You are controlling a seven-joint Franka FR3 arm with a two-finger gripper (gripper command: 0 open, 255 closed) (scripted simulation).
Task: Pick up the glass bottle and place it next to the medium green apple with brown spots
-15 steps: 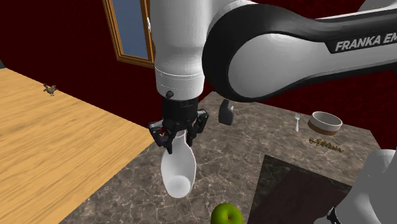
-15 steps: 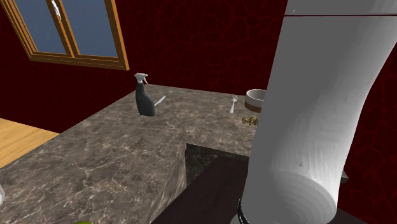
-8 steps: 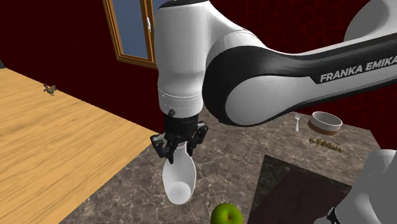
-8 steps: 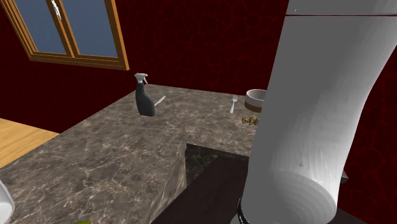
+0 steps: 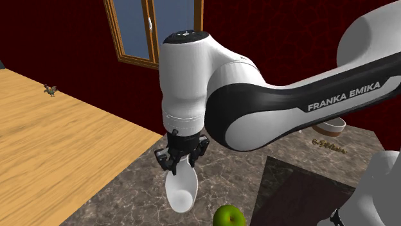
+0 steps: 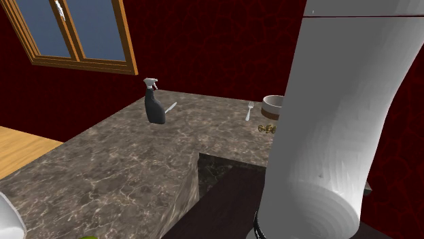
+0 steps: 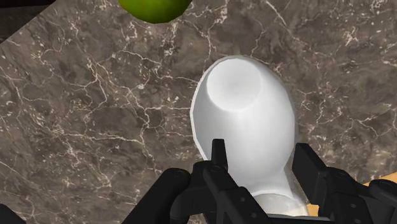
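A plain white bottle (image 5: 181, 189) hangs bottom-down just over the marbled brown counter (image 5: 128, 192), its neck clasped by my black gripper (image 5: 182, 157), which is shut on it. In the wrist view the bottle (image 7: 245, 121) widens away from the gripper (image 7: 262, 162), one black finger (image 7: 219, 156) pressing each side of the neck. A green apple (image 5: 229, 217) rests on the counter a short way beyond the bottle's base, toward the shoulder view's lower right; the same apple (image 7: 156, 7) lies ahead of the bottle in the wrist view. The bottle's edge (image 6: 7, 217) shows at the second exterior view's lower left.
A dark spray bottle (image 6: 154, 103), a fork (image 6: 249, 110) and a white bowl (image 6: 273, 105) stand at the far end of the counter. A dark sunken panel (image 5: 302, 192) lies beside the apple. A wooden floor (image 5: 51, 135) with a small rooster figure (image 5: 50, 90) spreads beyond the counter's edge.
The arm has come down and toward the shoulder view's lower edge, carrying the bottle lower over the counter and nearer the apple. The bottle's edge has entered the second exterior view.
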